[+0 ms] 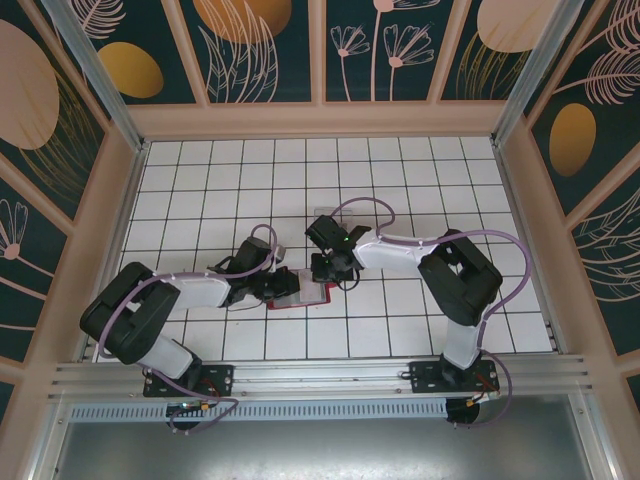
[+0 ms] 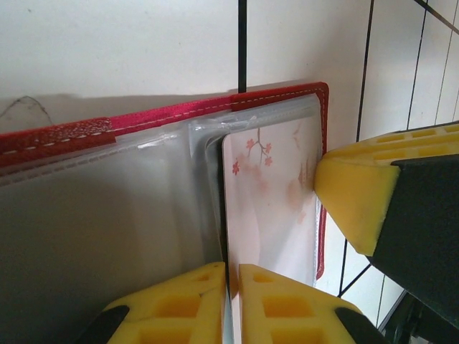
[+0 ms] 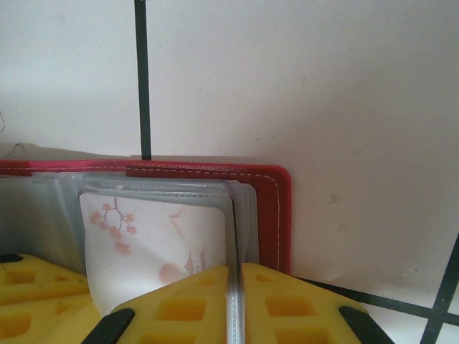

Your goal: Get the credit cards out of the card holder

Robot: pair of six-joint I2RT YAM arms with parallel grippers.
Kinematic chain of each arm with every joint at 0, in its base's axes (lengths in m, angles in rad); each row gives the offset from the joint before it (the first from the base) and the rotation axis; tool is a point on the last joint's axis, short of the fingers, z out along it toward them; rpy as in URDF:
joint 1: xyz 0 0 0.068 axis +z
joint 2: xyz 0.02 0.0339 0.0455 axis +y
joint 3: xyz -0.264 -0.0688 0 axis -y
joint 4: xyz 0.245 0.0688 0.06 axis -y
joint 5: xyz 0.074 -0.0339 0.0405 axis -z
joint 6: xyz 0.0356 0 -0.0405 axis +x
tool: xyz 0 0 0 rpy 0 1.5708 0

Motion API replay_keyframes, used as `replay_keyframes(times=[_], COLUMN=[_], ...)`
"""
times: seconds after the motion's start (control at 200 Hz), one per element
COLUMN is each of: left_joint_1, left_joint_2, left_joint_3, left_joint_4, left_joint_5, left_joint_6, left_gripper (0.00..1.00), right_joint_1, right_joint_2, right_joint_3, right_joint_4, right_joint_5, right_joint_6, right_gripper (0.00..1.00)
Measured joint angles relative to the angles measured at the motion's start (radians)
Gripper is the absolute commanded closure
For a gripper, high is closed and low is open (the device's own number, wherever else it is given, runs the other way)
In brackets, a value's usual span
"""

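The left gripper point(image 2: 229, 279) is slightly open at the blossom card's edge, and the right gripper point(image 3: 235, 279) is clamped tight on sleeve edges. Just beyond both sets of fingertips — the pale, blossom-printed credit card point(image 2: 269, 193), inside its pocket. Past it lies the red card holder point(image 2: 179, 115) rim — then white tiles point(image 2: 143, 50).

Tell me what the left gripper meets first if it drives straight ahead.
The left gripper is slightly open at the blossom card's edge; straight ahead it would probably meet the red rim of the card holder first. Depth is unclear.
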Motion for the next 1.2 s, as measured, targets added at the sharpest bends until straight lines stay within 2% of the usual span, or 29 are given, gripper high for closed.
replay_keyframes(times=[0.27, 0.46, 0.58, 0.726, 0.896, 1.006, 1.201], left_joint_1=[0.006, 0.01, 0.011, 0.009, 0.009, 0.009, 0.009], left_joint_2=[0.017, 0.027, 0.025, 0.005, -0.029, -0.05, -0.063], left_joint_3=[0.0, 0.0, 0.0, 0.0, 0.0, 0.0, 0.0], left_joint_4=[0.022, 0.03, 0.026, 0.006, -0.038, -0.061, -0.057], left_joint_5=[0.023, 0.028, 0.021, -0.004, -0.051, -0.07, -0.064], left_joint_6=[0.0, 0.001, 0.0, 0.003, 0.008, 0.013, 0.012], left_gripper=[0.81, 0.91, 0.96, 0.98, 0.99, 0.97, 0.85], right_joint_1=[0.0, 0.0, -0.001, -0.003, -0.003, -0.003, -0.003], right_joint_2=[0.0, 0.0, 0.0, 0.0, 0.0, 0.0, 0.0], right_joint_3=[0.0, 0.0, 0.0, -0.002, -0.002, -0.002, -0.002], right_joint_4=[0.0, 0.0, -0.003, -0.011, -0.013, -0.012, -0.011], right_joint_5=[0.0, 0.001, 0.005, 0.013, 0.018, 0.019, 0.019], right_joint_6=[0.0, 0.0, 0.003, 0.003, 0.003, 0.003, 0.003], right_gripper=[0.87, 0.86, 0.77, 0.73, 0.74, 0.74, 0.76])
